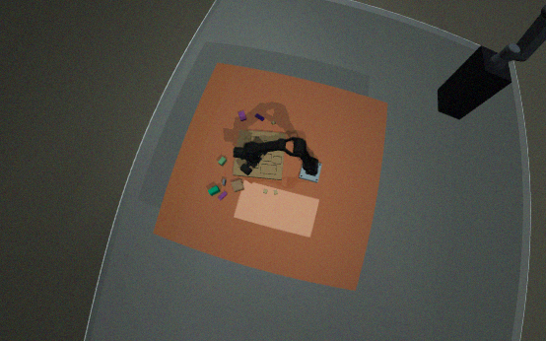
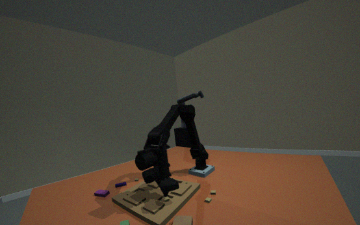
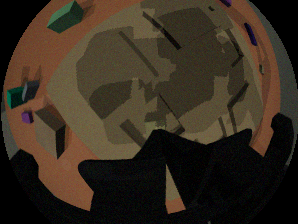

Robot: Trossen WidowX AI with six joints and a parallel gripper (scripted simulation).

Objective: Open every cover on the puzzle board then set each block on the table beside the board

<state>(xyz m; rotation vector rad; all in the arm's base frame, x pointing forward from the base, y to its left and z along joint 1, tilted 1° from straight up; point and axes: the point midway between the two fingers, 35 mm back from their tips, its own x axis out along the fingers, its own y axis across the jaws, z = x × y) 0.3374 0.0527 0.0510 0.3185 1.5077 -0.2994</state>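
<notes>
The wooden puzzle board (image 1: 237, 172) (image 2: 193, 187) (image 3: 65, 90) lies under the arm. My gripper (image 2: 166, 196) (image 3: 157, 133) is shut and empty, its tips low at the board beside a small pale knob (image 2: 166, 199). A square cover (image 2: 154, 205) lies in front of the tips, another cover (image 2: 181, 188) behind. Whether each cover is open is unclear under arm and shadow. On the table beside the board are a green block (image 1: 222, 161) (image 3: 66, 19), a teal block (image 1: 213, 190) (image 3: 15, 97), a tan block (image 1: 238, 185) (image 3: 50, 132), a purple block (image 1: 241, 115) (image 2: 102, 193) and a dark blue block (image 1: 259, 117) (image 2: 121, 185).
A grey piece (image 1: 224, 181) (image 3: 31, 90) and a small purple piece (image 1: 223, 195) (image 3: 27, 117) lie near the teal block. Small pale pieces (image 1: 265, 191) (image 2: 208, 199) lie beside the board. The arm's light blue base (image 1: 316, 178) (image 2: 205, 172) stands beyond one board end.
</notes>
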